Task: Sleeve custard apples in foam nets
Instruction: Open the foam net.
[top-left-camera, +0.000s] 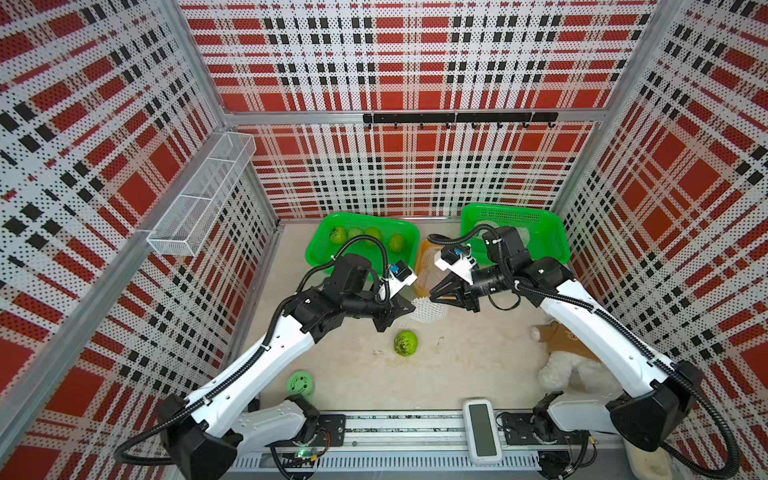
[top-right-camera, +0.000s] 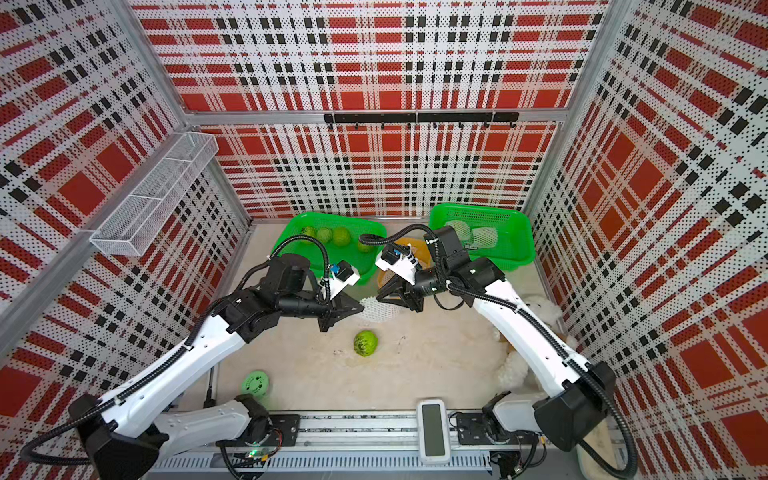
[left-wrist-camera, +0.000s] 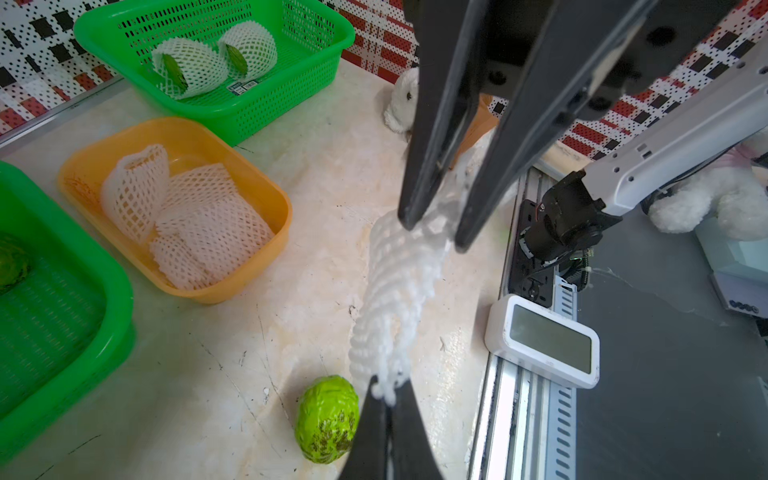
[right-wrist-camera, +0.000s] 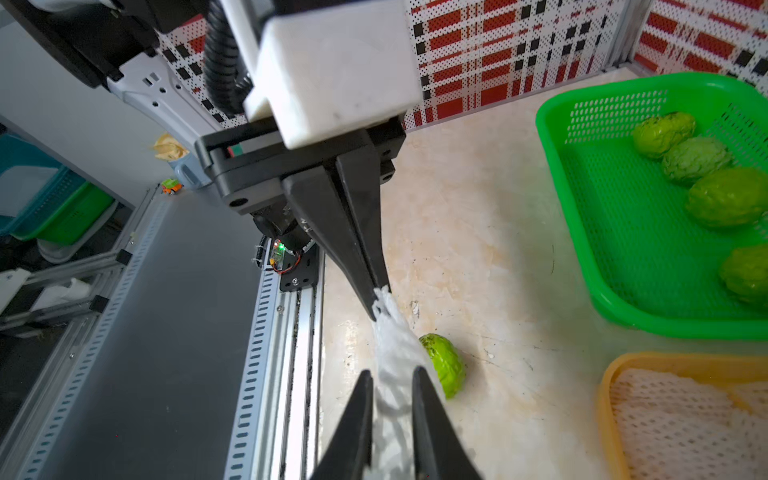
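Pinching one end of a white foam net (left-wrist-camera: 395, 299), the left tool (left-wrist-camera: 386, 384) has its fingers pressed fully together on the mesh. The right tool (left-wrist-camera: 435, 235) faces it from the 3 o'clock side. Its two fingers are drawn in close on the net's other end, with foam filling the narrow gap between them, so the net spans the two tools near the middle of the table (top-left-camera: 457, 357). Near the net, at its 6 o'clock, a bare custard apple (top-left-camera: 406, 343) lies alone on the table, light green with a dark speckled patch, touching neither tool. At 11 o'clock, against the back wall, a green basket (top-left-camera: 365, 218) holds four more custard apples (right-wrist-camera: 694, 160), all unsleeved. At 1 o'clock a second green basket (left-wrist-camera: 216, 112) holds two sleeved custard apples (left-wrist-camera: 191, 68) lying side by side. Between the two baskets, at 12 o'clock, an orange tray (left-wrist-camera: 228, 293) carries the spare foam nets (left-wrist-camera: 199, 224), loosely piled. A smooth green ball (top-left-camera: 300, 384) with dark holes sits at 7 o'clock, and a white plush bear (top-left-camera: 561, 365) lies at 4 o'clock, partly under the right arm.
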